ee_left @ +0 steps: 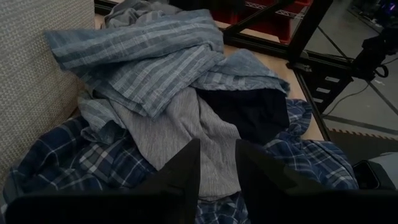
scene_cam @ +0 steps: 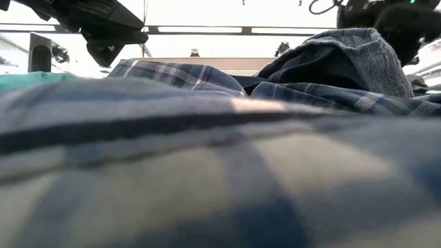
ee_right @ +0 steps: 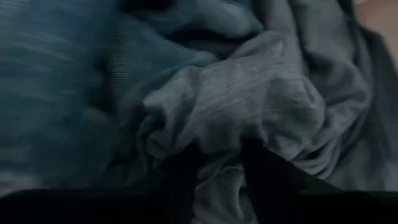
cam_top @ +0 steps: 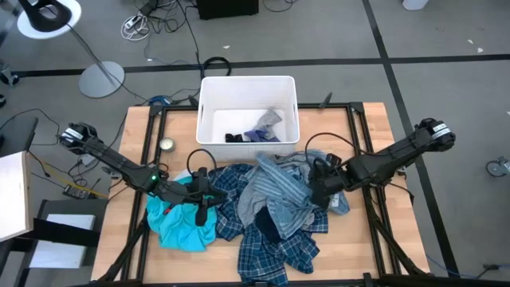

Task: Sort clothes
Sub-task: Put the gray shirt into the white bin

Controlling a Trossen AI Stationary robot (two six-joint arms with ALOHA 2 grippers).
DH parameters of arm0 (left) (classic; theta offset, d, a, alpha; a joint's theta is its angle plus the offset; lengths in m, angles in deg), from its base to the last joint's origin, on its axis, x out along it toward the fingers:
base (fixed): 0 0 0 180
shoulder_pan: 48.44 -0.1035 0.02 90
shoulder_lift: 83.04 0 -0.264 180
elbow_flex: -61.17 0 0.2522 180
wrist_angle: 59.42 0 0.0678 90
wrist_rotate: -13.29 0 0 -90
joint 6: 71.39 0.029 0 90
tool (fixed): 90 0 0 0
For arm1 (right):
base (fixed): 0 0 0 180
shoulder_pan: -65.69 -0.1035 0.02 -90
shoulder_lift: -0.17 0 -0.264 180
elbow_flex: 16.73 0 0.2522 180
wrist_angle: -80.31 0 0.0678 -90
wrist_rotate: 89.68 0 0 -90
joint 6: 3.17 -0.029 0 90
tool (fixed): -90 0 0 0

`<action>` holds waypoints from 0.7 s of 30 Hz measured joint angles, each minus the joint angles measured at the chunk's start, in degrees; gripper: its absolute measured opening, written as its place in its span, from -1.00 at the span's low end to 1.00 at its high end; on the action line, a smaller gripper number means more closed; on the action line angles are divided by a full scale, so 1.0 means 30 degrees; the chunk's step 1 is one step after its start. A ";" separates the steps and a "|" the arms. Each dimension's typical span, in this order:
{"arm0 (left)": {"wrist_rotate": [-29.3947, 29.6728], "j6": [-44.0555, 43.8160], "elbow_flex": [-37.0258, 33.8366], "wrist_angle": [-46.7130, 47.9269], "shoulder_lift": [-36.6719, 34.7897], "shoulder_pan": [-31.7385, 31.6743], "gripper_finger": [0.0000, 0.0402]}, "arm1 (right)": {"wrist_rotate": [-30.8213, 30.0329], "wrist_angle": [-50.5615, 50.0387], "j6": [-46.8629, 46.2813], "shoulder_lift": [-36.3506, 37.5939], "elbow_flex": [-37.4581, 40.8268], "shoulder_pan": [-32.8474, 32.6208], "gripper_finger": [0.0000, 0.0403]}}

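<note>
Hovering over the turquoise shirt [cam_top: 182,224] at the left edge of the clothes pile [cam_top: 263,209], the left gripper [cam_top: 201,209] has its fingers parted, empty. Right of the pile's middle, the right gripper [cam_top: 316,194] presses into the plain grey garment [cam_top: 275,191]; grasp unclear.

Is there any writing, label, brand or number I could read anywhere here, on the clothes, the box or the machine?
None that can be read.
The white bin: plain walls, no label showing.
The plaid shirts, turquoise shirt and striped garment: patterns, and one small white tag below the right gripper, not readable.
The arms: no legible marking.
</note>
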 joint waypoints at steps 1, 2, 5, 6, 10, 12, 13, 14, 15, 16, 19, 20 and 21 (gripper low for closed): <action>0.0000 -0.0007 0.0000 0.0000 0.0000 0.0000 -0.47 | -0.0068 0.0008 0.0235 -0.0004 0.0134 0.0275 -0.48; -0.0002 -0.0007 0.0000 0.0000 0.0000 0.0007 -0.47 | -0.0085 -0.0032 0.0411 -0.0004 0.0154 0.0513 -0.61; 0.0000 -0.0007 0.0000 0.0000 0.0000 0.0000 -0.47 | 0.0097 -0.0520 0.1288 0.0099 -0.0468 0.1028 -0.93; -0.0006 -0.0007 0.0000 0.0000 0.0000 0.0006 -0.47 | 0.0090 -0.0850 0.1309 0.0164 -0.0984 0.1143 -0.93; -0.0004 -0.0007 0.0000 0.0007 0.0000 0.0000 -0.47 | -0.0602 -0.3146 0.2265 0.0281 -0.4344 0.1260 -0.98; 0.0000 -0.0007 0.0000 0.0007 0.0000 0.0000 -0.47 | -0.1854 -0.4596 0.2469 0.0233 -0.6539 0.1253 -0.98; 0.0000 -0.0007 0.0000 0.0004 0.0000 0.0000 -0.47 | -0.2431 -0.5199 0.2586 0.0199 -0.7691 0.1253 -0.98; 0.0000 -0.0007 0.0000 0.0008 0.0000 0.0000 -0.47 | -0.2908 -0.5629 0.2912 0.0158 -0.8772 0.1260 -0.98; 0.0000 -0.0015 0.0000 0.0007 0.0000 0.0000 -0.47 | -0.3271 -0.5833 0.3242 0.0082 -0.9835 0.1266 -0.99; -0.0007 -0.0014 0.0000 0.0007 0.0000 0.0000 -0.47 | -0.3575 -0.5807 0.3616 0.0054 -1.0816 0.1294 -0.99; 0.0000 -0.0007 0.0000 0.0007 0.0000 0.0000 -0.47 | -0.4095 -0.5333 0.4911 -0.0202 -1.3418 0.1387 -0.99; 0.0000 -0.0007 0.0000 0.0007 0.0000 0.0000 -0.47 | -0.4233 -0.5152 0.5370 -0.0382 -1.4262 0.1408 -0.99; 0.0000 -0.0007 0.0000 0.0007 0.0000 0.0000 -0.47 | -0.4343 -0.5090 0.5822 -0.0667 -1.5068 0.1445 -0.99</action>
